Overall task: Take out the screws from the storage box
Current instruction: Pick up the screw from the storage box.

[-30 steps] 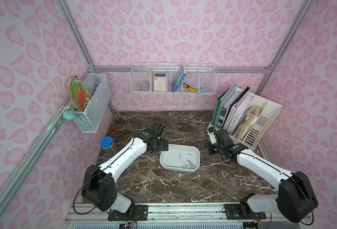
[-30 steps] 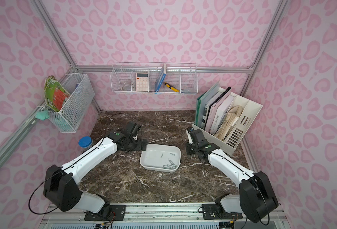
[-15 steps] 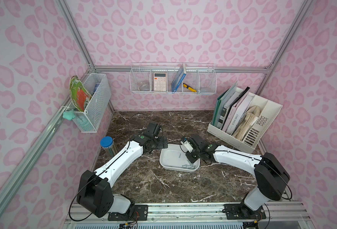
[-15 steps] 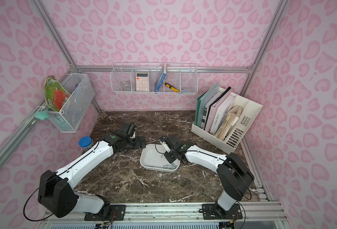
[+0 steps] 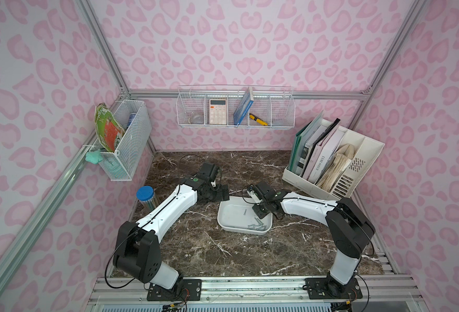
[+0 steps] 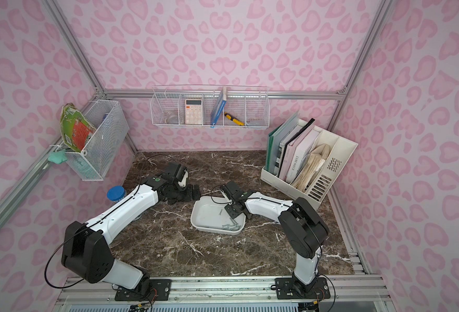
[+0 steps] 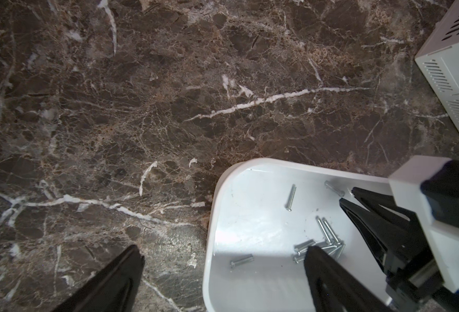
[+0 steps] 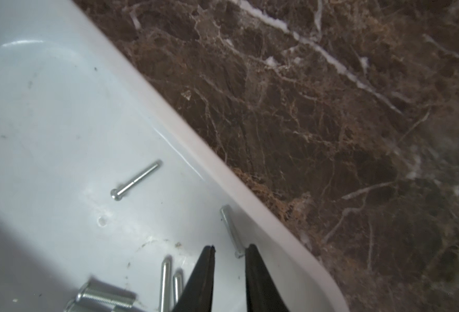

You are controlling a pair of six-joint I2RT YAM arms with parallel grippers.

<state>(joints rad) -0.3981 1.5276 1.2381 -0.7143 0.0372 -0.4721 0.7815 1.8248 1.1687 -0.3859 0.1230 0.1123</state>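
The storage box (image 5: 224, 216) (image 6: 199, 216), a shallow white tray, sits mid-table on dark marble. Several screws (image 5: 256, 226) (image 6: 231, 226) lie bunched at its near right corner, and three lie apart (image 5: 245, 212). My right gripper (image 5: 259, 213) (image 6: 231, 212) (image 8: 230, 247) reaches down into the tray by its right wall. Its jaws stand narrowly open, and the head end of one screw (image 8: 231, 232) lies between the tips, touching one finger. My left gripper (image 5: 221, 194) (image 6: 193, 193) (image 7: 224, 251) is wide open and empty. It hovers well above the tray's left rim (image 7: 212, 216).
A blue-lidded jar (image 5: 145, 195) stands at the table's left edge. A cream file organiser (image 5: 339, 164) with books fills the back right corner. Wire baskets hang on the back wall (image 5: 235, 109) and the left wall (image 5: 125, 140). Bare marble lies in front of the tray.
My right arm swung from beside the file organiser over to the tray and dipped its gripper inside, jaws narrowing. My left gripper shifted slightly toward the tray's rim.
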